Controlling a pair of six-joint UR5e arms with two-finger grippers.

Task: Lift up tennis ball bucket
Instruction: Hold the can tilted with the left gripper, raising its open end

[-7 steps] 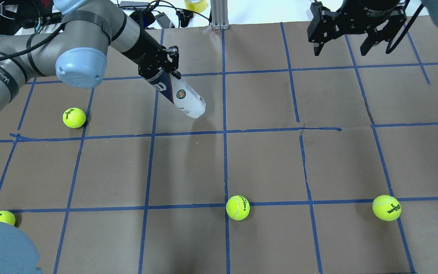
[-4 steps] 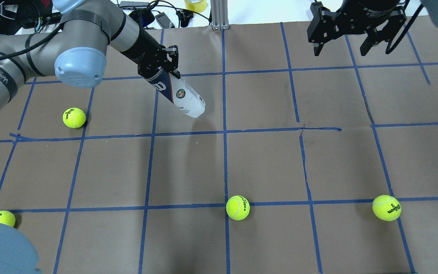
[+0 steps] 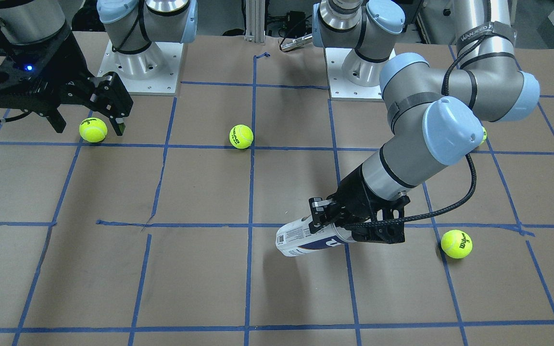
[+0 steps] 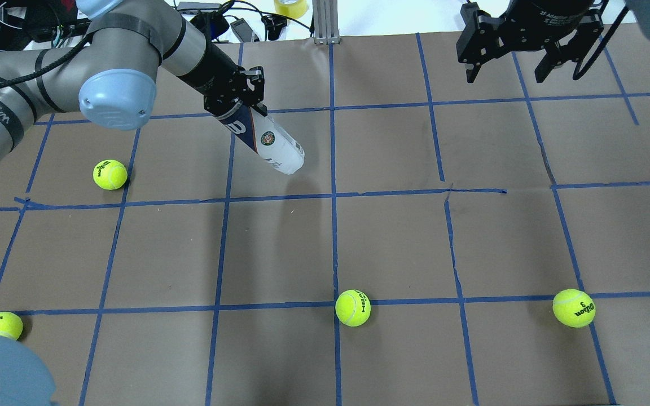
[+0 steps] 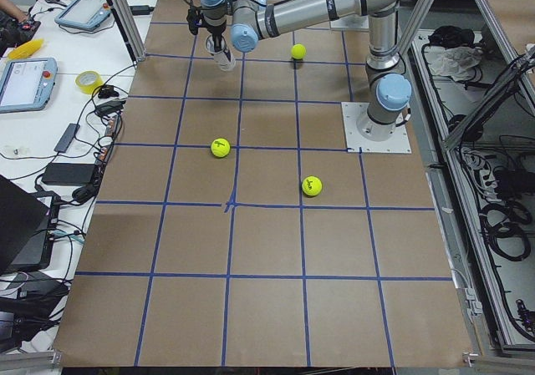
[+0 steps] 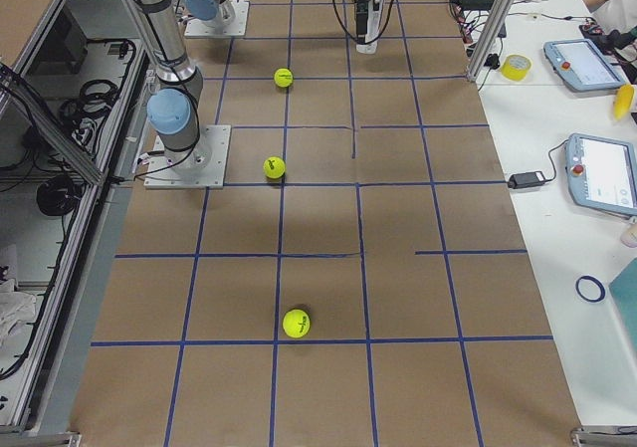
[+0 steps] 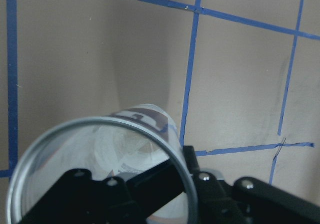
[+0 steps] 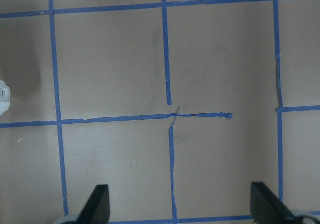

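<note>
The tennis ball bucket [image 4: 273, 145] is a clear tube with a white and navy label. It hangs tilted above the brown paper, with its shadow on the paper below it. My left gripper [image 4: 238, 108] is shut on its open metal-rimmed end. The front view shows the tube [image 3: 300, 238] sticking out of the left gripper [image 3: 334, 227], barcode side up. The left wrist view looks down over its rim [image 7: 100, 129]. My right gripper [image 4: 519, 63] is open and empty, high at the far right; its fingertips [image 8: 97, 204] frame bare paper.
Several yellow-green tennis balls lie on the taped paper: one on the left [image 4: 110, 174], one at the near middle [image 4: 352, 308], one at the near right [image 4: 574, 308], and one at the near left corner [image 4: 0, 325]. Cables and a tape roll [image 4: 291, 7] lie beyond the far edge.
The left arm's elbow has drifted slightly to the left. The tube stays in the left gripper at almost the same spot. The right arm has not moved.
</note>
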